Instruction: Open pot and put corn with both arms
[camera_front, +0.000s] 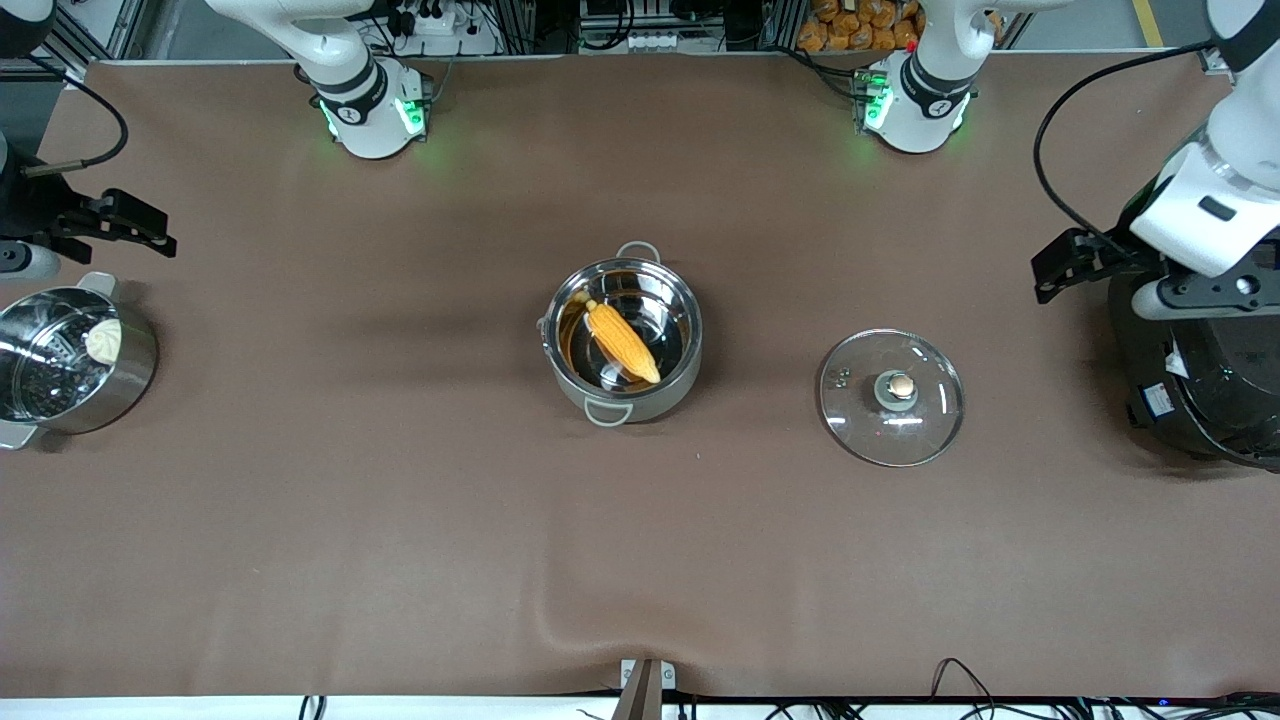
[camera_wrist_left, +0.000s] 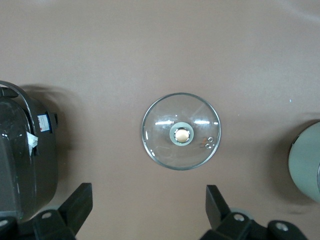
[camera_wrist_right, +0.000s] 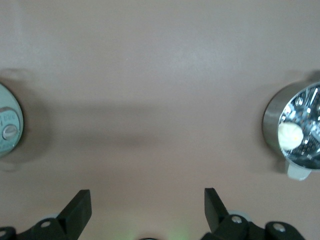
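The shiny steel pot (camera_front: 680, 385) stands open in the middle of the table, with the yellow corn (camera_front: 622, 342) lying inside it. Its glass lid (camera_front: 935, 425) with the tan knob (camera_front: 901, 385) lies flat on the table beside the pot, toward the left arm's end. The lid also shows in the left wrist view (camera_wrist_left: 162, 145). My left gripper (camera_front: 1045, 278) is open and empty, over the table between the lid and the black cooker. My right gripper (camera_front: 160, 232) is open and empty, over the table by the steamer pot. Both sets of jaws stand wide apart in the left wrist view (camera_wrist_left: 148, 202) and the right wrist view (camera_wrist_right: 147, 202).
A steel steamer pot (camera_front: 130, 385) with a white bun (camera_front: 103, 340) stands at the right arm's end; it also shows in the right wrist view (camera_wrist_right: 272, 122). A large black cooker (camera_front: 1200, 400) stands at the left arm's end, under the left arm. Brown cloth (camera_front: 400, 500) covers the table.
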